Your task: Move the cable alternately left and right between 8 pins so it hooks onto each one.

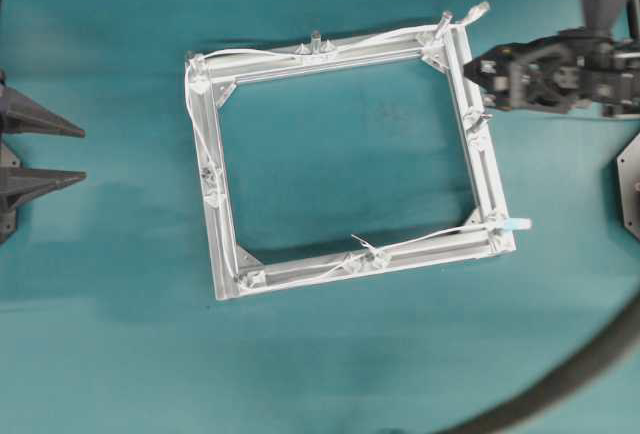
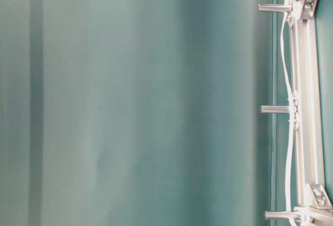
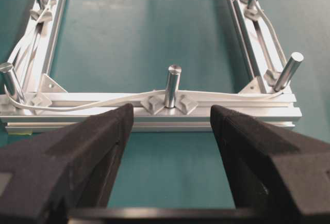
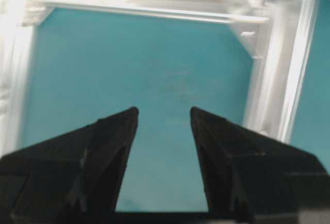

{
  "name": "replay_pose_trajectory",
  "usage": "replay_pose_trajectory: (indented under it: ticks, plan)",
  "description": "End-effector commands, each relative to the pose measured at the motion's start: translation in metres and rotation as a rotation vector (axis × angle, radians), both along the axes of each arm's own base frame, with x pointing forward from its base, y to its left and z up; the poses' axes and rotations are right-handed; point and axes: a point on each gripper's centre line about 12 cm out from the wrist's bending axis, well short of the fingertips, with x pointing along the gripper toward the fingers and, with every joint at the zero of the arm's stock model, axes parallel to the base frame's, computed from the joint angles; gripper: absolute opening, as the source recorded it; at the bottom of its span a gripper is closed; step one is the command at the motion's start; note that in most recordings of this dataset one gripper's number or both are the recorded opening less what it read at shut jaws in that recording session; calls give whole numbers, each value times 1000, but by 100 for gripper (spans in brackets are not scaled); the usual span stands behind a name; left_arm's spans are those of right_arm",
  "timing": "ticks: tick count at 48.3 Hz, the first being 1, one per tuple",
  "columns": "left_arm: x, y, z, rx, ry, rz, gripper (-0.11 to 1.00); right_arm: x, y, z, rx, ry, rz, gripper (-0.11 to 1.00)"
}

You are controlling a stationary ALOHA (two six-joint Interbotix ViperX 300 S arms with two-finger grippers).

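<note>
Your left tool (image 1: 80,157) sits at the left edge of the tabletop (image 1: 330,354), its two dark fingers (image 3: 98,146) spread wide with nothing between them, facing the near rail of the frame (image 1: 225,244). Your right tool (image 1: 468,71) hangs over the frame's upper right side, jaws apart and empty; its wrist view is blurred, so finer detail there is lost. The cable (image 1: 260,52) lies along the frame, running from a plug tip (image 1: 480,10) beyond the upper right corner, across the top rail, down the left side and along the bottom rail to the lower right corner. The pins (image 3: 172,85) stand upright on the rails, the cable passing against them.
</note>
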Motion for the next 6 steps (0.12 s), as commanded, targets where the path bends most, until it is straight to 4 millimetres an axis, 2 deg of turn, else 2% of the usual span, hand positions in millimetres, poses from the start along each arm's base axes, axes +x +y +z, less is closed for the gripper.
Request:
replay_pose_trajectory:
  ticks: [1, 6]
  plan:
    - [1, 0, 4, -5, -8, 1, 70, -5, 7, 18, -40, -110, 68, 52]
    - [2, 0, 4, -5, -8, 1, 70, -13, 12, 29, -112, -185, 146, 52]
